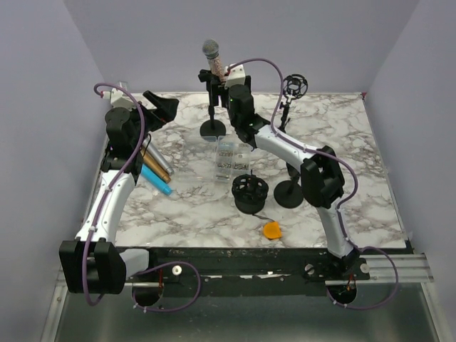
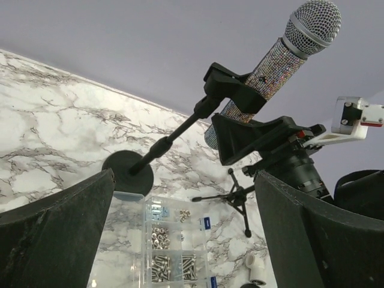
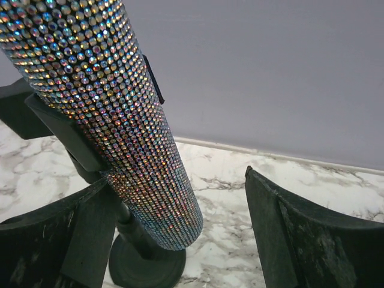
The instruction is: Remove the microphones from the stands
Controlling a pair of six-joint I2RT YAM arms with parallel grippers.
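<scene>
Since nothing pins the stand [image 2: 162, 147], 1 thin pole on 1 small round base, I'd judge a tip-over to be the biggest risk. The left gripper [image 1: 160, 107] hangs well left of the stand, jaws wide apart and holding nothing, so it gives no bracing. If the clip [image 2: 231, 90] at the stand's top holds tight, a pull on the mic [image 2: 273, 60] could lift or topple the whole stand. It would then likely land on the clear parts box [image 2: 174, 246] lying just in front of the stand's base.

The mic sits tilted in that clip, head up and tail down. The right gripper [image 3: 180, 186] is spread open around the tail, beside the stand's pole, gripping nothing yet. From the right wrist, the barrel lies close against 1 finger with a wide gap to the other; I cannot tell if they touch. Closing off-centre like that could shove the barrel sideways before the jaws bite. The rhinestone skin is bumpy and may slip under the pads, so a weak grip could let the mic drop.

No brand or lettering shows on the mic. The box carries small blue labels, too small to read. A white bracket [image 2: 354, 117] right of the stand has a red patch, with no legible text.
</scene>
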